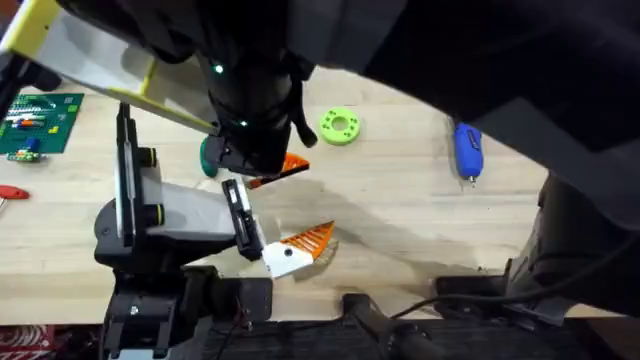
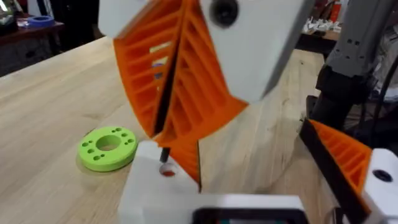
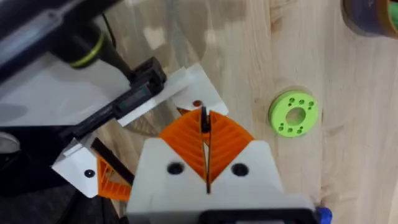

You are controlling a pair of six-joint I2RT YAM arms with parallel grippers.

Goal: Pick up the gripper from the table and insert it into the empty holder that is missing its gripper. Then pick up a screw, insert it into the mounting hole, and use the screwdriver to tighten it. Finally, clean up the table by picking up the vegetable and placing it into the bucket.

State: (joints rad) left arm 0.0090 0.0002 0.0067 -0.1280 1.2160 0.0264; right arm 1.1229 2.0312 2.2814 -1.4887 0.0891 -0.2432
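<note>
Screw (image 3: 204, 120): not to be made out from overhead. There the gripper (image 1: 290, 165) sits at the far end of the holder (image 1: 240, 215), its base under a dark arm, and its twin (image 1: 305, 243) is at the near end. The screwdriver (image 1: 467, 150) lies well apart to the right, the ring (image 1: 338, 125) is beyond the gripper, and the vegetable (image 1: 208, 155) is just left of the dark arm.

In the left wrist view, the right gripper (image 2: 163, 134) comes down from above, its orange pads pressed together on the thin black screw, whose tip hangs just over the hole (image 2: 168, 170) in the gripper's white base. Whether the left gripper (image 2: 249, 211) is spread or closed I cannot tell.

In the right wrist view, the screw stands pinched between the pads, near the hole (image 3: 197, 104) and beside the holder.

The screw looks tiny, light, rigid and probably slick, so it could easily tilt or slip out of ribbed pads. The present hold on the upper shaft, tip left free, seems right. It likely needs to go in straight, and should only be let go once it is seated, since a dropped screw would roll away on the wood.
</note>
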